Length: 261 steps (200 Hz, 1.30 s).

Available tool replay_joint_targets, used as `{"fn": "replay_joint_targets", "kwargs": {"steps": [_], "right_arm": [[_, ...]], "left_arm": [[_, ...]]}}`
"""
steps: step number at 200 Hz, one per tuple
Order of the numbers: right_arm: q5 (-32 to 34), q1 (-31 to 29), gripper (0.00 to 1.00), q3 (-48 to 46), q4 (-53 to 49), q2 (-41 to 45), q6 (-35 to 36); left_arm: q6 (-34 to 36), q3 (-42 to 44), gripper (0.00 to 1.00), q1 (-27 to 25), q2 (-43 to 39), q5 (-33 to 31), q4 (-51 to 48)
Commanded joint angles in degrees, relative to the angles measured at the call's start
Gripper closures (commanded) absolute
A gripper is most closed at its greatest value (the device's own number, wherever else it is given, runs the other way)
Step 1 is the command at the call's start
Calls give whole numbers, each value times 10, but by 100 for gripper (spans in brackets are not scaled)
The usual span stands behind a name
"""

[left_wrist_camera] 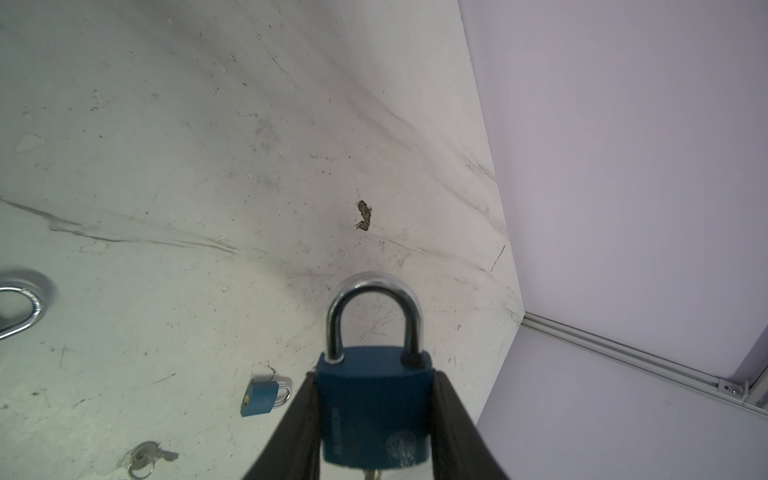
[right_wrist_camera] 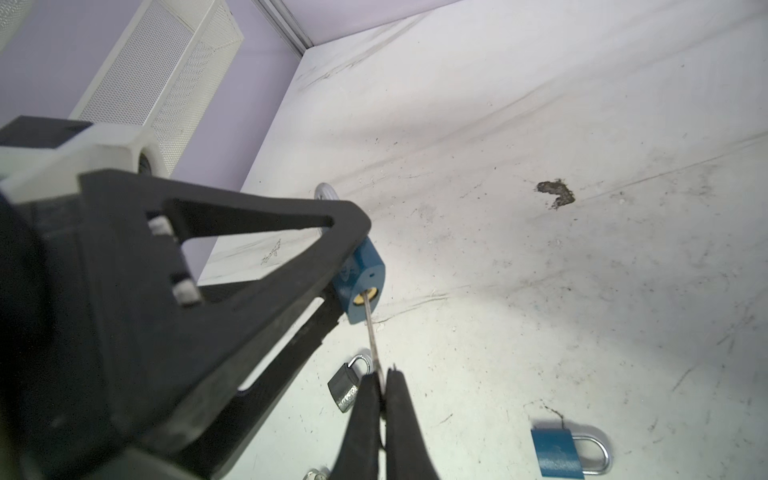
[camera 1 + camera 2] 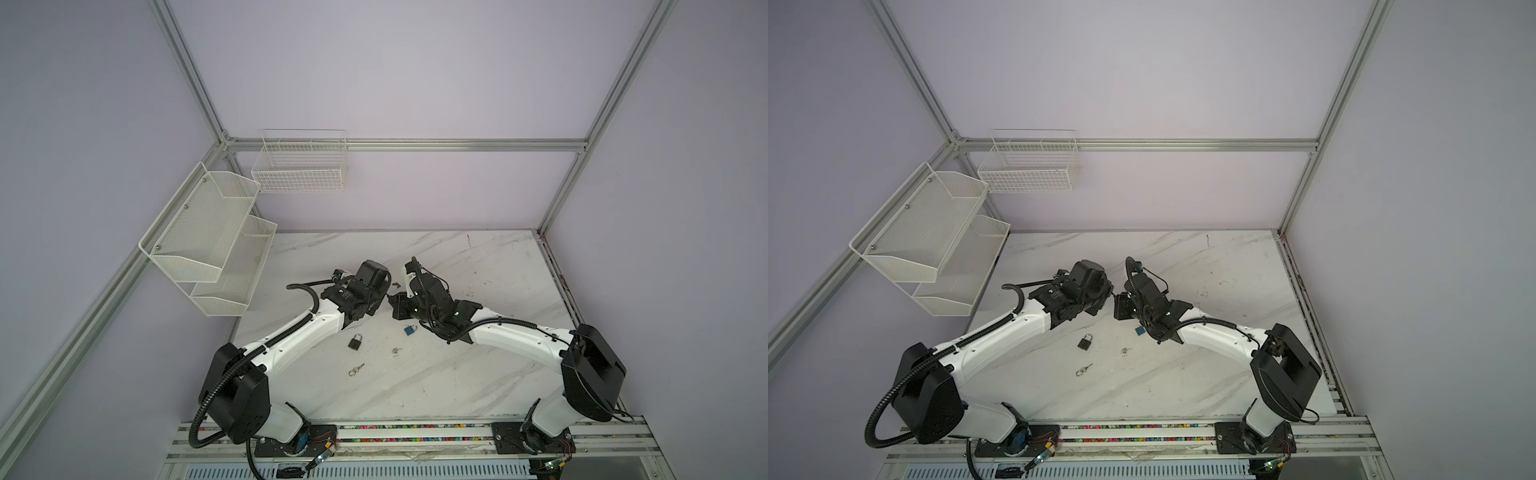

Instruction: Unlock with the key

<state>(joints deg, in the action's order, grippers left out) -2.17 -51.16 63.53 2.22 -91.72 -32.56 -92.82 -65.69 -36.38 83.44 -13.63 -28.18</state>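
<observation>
My left gripper is shut on the body of a blue padlock, one finger on each side, and holds it above the table. The silver shackle points away from the wrist, with both legs in the body. My right gripper is shut on a silver key. The key's tip sits in the brass keyhole on the underside of that blue padlock. In both top views the left gripper and the right gripper meet tip to tip mid-table, and the held padlock is hidden between them.
On the marble table lie a dark grey padlock, a small blue padlock and two loose key rings. White mesh shelves and a wire basket hang on the walls at the back left.
</observation>
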Motion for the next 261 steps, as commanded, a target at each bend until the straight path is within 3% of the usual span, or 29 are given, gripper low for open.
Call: {"fn": "replay_joint_targets", "kwargs": {"steps": [1,57,72,105,116,152,261], "right_arm": [[-7,-10,100,47,78,-6,8],[132,-29,100,63,22,-17,126],[122,-29,100,58,34,-16,121],[-12,-25,100,42,126,0,63],[-27,-25,100,55,121,-3,57],[42,-25,100,66,57,5,80],[90,-42,100,79,17,-17,88]], "left_arm": [[13,18,92,-35,-19,121,18],[10,29,92,-36,-14,154,30],[12,30,92,-36,-16,148,23],[15,41,92,-37,-19,143,16],[18,40,92,-38,-19,140,12],[15,49,92,-36,-16,128,-1],[-11,47,92,-18,-16,118,5]]}}
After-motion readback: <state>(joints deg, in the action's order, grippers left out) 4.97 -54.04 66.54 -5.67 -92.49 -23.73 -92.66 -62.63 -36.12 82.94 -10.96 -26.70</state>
